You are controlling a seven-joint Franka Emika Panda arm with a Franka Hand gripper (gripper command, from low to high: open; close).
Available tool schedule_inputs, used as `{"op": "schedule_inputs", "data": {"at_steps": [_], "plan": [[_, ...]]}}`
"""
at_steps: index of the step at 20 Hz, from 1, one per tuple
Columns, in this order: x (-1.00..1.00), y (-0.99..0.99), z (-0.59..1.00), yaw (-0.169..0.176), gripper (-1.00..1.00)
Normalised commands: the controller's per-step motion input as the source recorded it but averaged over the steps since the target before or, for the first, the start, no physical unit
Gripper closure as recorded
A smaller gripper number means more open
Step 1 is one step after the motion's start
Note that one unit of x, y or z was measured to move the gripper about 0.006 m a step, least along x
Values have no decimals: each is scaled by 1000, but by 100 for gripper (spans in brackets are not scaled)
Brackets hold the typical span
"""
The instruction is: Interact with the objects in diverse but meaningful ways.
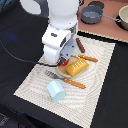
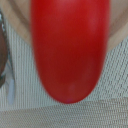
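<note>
Wrist view: oval red toy tomato (image 2: 69,47) sitting right under gripper (image 1: 63,61), filling picture, long side pointing away. Cannot tell if jaws gripping.

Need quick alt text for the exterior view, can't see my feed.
The arm's gripper is down at a plate holding a yellow block, the red tomato showing under the gripper. A pale blue cup lies nearer on the mat, a sausage stick beyond.

Exterior view: high, angled down over the woven mat (image 1: 95,65), at middling range.
Wrist view: very near, facing down; red tomato (image 2: 70,47) fills it.
Shared: mat weave.
</note>
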Motion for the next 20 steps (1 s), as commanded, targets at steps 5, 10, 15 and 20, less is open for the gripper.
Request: {"op": "schedule_inputs", "data": {"at_steps": [5, 10, 15, 20], "plan": [[193, -130, -120, 21, -100], [289, -72, 0, 15, -100], [239, -106, 0, 9, 100], [256, -105, 0, 9, 100]]}}
